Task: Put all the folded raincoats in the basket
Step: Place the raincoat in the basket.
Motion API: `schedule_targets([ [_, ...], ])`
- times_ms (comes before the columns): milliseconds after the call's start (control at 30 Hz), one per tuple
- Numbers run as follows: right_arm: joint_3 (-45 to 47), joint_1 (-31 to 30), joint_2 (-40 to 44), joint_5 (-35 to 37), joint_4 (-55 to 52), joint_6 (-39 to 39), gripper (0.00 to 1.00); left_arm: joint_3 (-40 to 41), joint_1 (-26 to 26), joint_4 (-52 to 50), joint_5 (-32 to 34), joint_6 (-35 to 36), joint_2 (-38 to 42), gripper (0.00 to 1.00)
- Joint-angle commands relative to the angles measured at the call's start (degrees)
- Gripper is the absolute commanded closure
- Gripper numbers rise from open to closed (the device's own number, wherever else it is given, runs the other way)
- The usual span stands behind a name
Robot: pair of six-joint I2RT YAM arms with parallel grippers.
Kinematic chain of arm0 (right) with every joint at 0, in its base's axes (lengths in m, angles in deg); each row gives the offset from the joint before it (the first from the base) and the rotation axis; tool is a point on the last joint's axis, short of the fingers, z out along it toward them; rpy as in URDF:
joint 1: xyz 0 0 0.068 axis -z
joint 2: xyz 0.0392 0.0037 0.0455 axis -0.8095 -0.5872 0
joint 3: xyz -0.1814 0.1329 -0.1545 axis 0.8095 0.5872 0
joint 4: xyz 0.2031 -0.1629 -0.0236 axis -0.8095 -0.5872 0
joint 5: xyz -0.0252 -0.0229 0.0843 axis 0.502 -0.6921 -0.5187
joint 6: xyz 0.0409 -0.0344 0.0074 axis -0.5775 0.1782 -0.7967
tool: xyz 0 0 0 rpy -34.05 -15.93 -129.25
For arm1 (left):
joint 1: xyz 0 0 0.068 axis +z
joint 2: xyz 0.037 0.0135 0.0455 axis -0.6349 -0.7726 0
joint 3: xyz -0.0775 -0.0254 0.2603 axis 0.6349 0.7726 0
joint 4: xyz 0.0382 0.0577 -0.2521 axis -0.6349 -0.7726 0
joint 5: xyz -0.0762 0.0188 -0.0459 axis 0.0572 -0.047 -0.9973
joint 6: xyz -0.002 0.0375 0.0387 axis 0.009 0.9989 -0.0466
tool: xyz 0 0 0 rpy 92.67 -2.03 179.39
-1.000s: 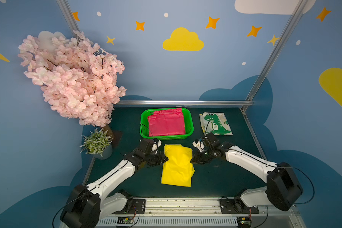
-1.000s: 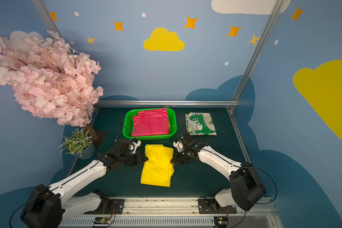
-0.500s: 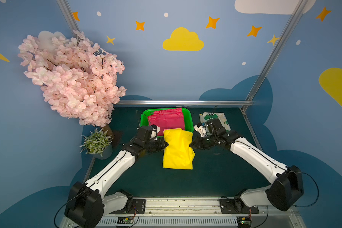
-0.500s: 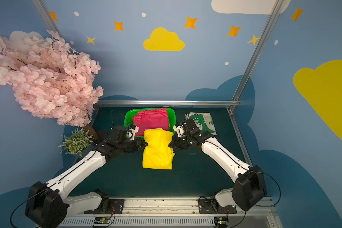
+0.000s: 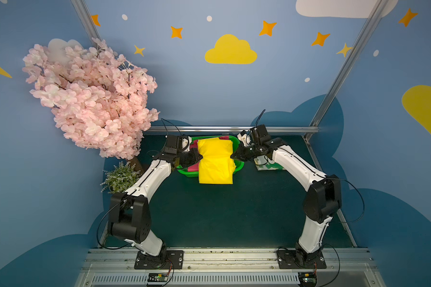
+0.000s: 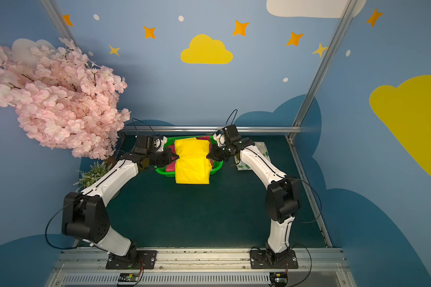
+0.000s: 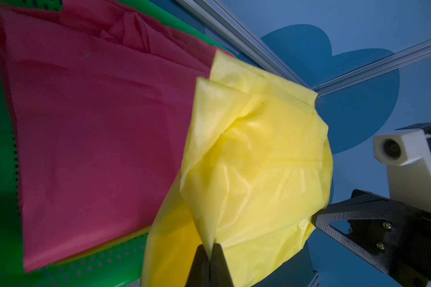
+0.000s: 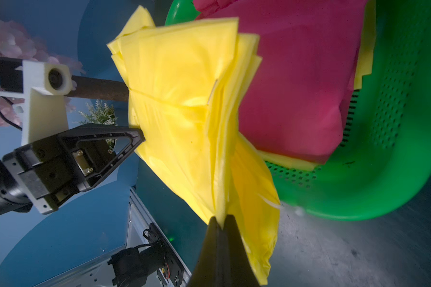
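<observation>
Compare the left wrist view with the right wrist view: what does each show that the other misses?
Left wrist only: the frame rails meeting at the back corner. Right wrist only: the potted plant, pink blossoms and brown trunk. Both: the left end effector and right end effector shut on opposite edges of the yellow raincoat, and the pink raincoat lying in the green basket.

The yellow raincoat (image 7: 259, 174) is thin, creased plastic film with a soft sheen, slightly translucent. The pink raincoat (image 7: 97, 124) looks matt and finely textured. The basket (image 8: 396, 124) is smooth, glossy plastic. The table (image 5: 222, 211) is dark and matt, and the rail (image 5: 232, 129) is brushed metal. The left end effector (image 8: 141, 138) is matt black plastic.
</observation>
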Motion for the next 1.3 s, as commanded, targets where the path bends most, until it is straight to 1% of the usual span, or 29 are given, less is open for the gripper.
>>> schedule_targets([
  [0, -7.4, 1.6, -5.2, 0.0, -1.9, 0.9, 1.0, -4.8, 1.4, -2.0, -0.6, 2.6, -4.6, 0.98],
  [167, -15.5, 2.3, -13.1, 0.6, -3.0, 1.1, 1.0, -13.1, 2.2, -4.1, -0.7, 4.1, -12.7, 0.98],
  [433, -21.7, 2.9, -20.7, 0.7, -2.3, 0.1, 1.0, -21.6, 3.3, -6.5, -0.1, 5.7, -21.6, 0.98],
  [667, -27.3, 3.2, -26.4, 0.1, -2.1, -1.3, 1.0, -25.4, 3.8, -7.1, 0.2, 5.9, -26.3, 0.98],
  [1067, -31.3, 3.9, -31.2, -0.3, 1.0, -3.9, 1.0, -29.8, 4.2, -8.2, 1.1, 6.2, -31.1, 0.97],
  [1100, -31.6, 3.9, -31.5, -0.5, 1.0, -4.1, 1.0, -30.0, 4.2, -8.4, 0.9, 6.1, -31.3, 0.94],
  [1133, -31.8, 3.9, -31.7, -0.7, 0.9, -4.2, 1.0, -29.9, 4.2, -8.4, 0.7, 6.1, -31.3, 0.86],
  [1167, -31.8, 3.9, -31.6, -0.8, 0.9, -4.3, 0.92, -29.7, 4.2, -8.3, 0.7, 6.2, -31.0, 0.75],
  [1233, -31.6, 3.9, -31.0, -1.1, 0.7, -4.3, 0.7, -28.8, 4.2, -8.4, 0.8, 6.2, -30.2, 0.47],
  [1267, -31.6, 3.8, -30.6, -1.2, 0.7, -4.2, 0.63, -28.3, 4.2, -8.3, 0.8, 6.3, -29.6, 0.34],
])
